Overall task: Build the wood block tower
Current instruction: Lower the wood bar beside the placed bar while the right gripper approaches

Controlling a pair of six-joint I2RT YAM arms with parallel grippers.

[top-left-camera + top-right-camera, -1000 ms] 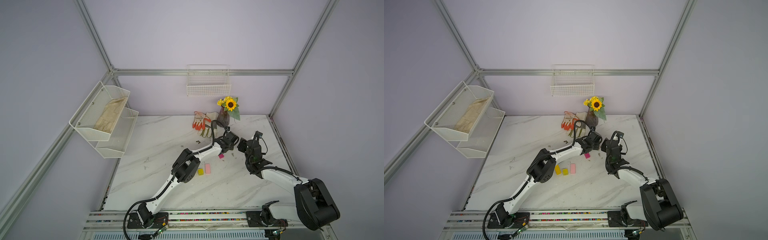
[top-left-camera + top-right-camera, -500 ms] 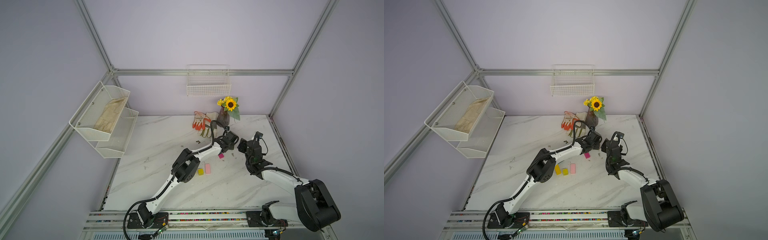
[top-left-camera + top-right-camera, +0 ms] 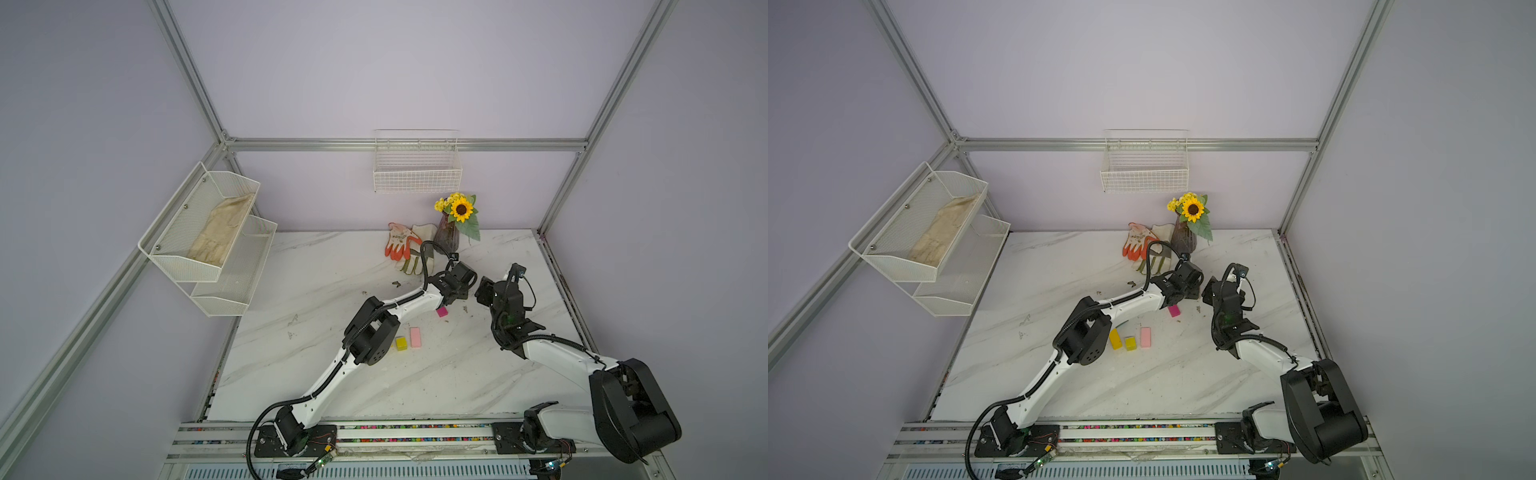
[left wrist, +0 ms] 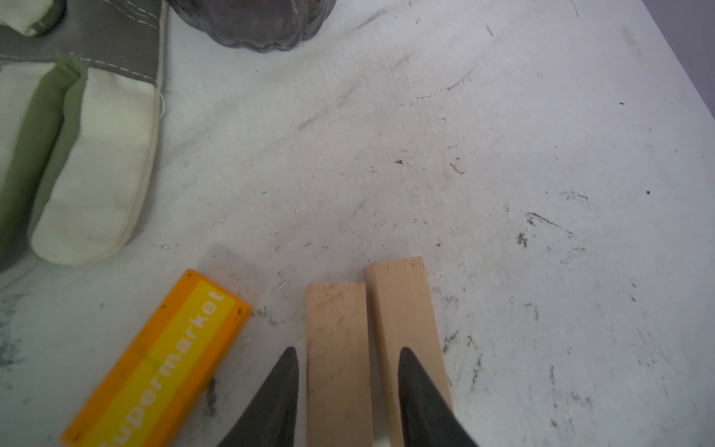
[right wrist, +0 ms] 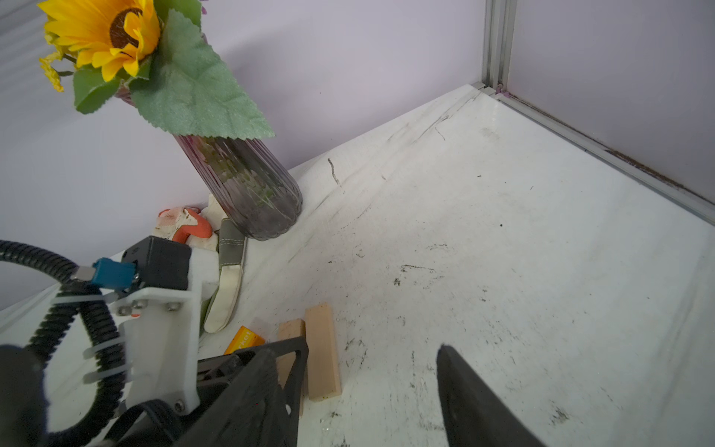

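Observation:
Two tan bars point(image 4: 336, 348) point(image 4: 402, 302) lie flat side by side on the marble table point(image 4: 503, 193). My left gripper point(image 4: 347, 350) straddles one tan bar, open, with a small gap at each finger. An orange "Supermarket" bar point(image 4: 162, 360) lies beside them. My right gripper point(image 5: 360, 350) hovers open and empty just right of the tan bars point(image 5: 321, 348). In both top views a magenta block point(image 3: 441, 311), a pink bar point(image 3: 414, 336) and a yellow cube point(image 3: 401, 343) lie under the left arm; in the top right view a yellow bar point(image 3: 1116, 338) lies beside them. No tower stands yet.
A dark purple vase with a sunflower point(image 3: 446, 237) and work gloves point(image 3: 405, 249) sit right behind the grippers. A wire basket point(image 3: 417, 174) hangs on the back wall. A mesh shelf point(image 3: 208, 232) sticks out from the left wall.
The left jaws have opened off the tan bar. Both arms have stayed nearly still.

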